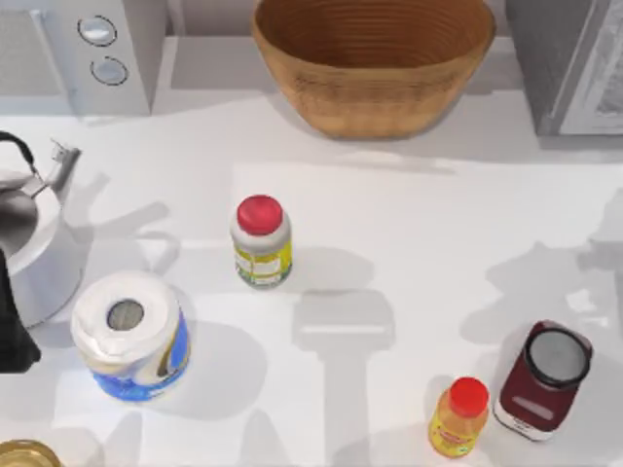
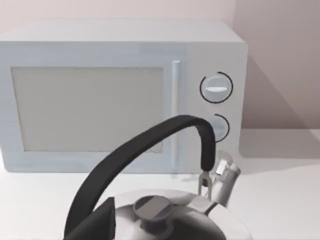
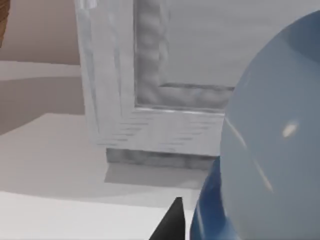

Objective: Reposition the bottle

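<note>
The bottle [image 3: 270,140] appears in the right wrist view as a big pale-blue rounded shape with a deeper blue band below, very close to the camera. It is beside the right gripper [image 3: 170,225] and in front of the grey appliance [image 1: 574,58] at the far right corner of the table [image 1: 409,243]. Whether that gripper's jaws are spread or pinching the bottle cannot be told, nor whether the bottle touches the table. The left gripper [image 1: 14,331] hangs at the table's left edge, just over the steel kettle [image 1: 29,253], facing the microwave [image 1: 78,49] in the far left corner; the state of its jaws cannot be told either. A woven basket [image 1: 375,107] sits at the middle of the far edge. The white jar with a red lid [image 1: 261,243] stands upright near the table's centre. A paper towel roll [image 1: 131,336] stands between it and the near left corner, just beside the kettle. Toward the near right corner, the small orange bottle [image 1: 459,418] stands just beside a dark red canister [image 1: 543,379].
</note>
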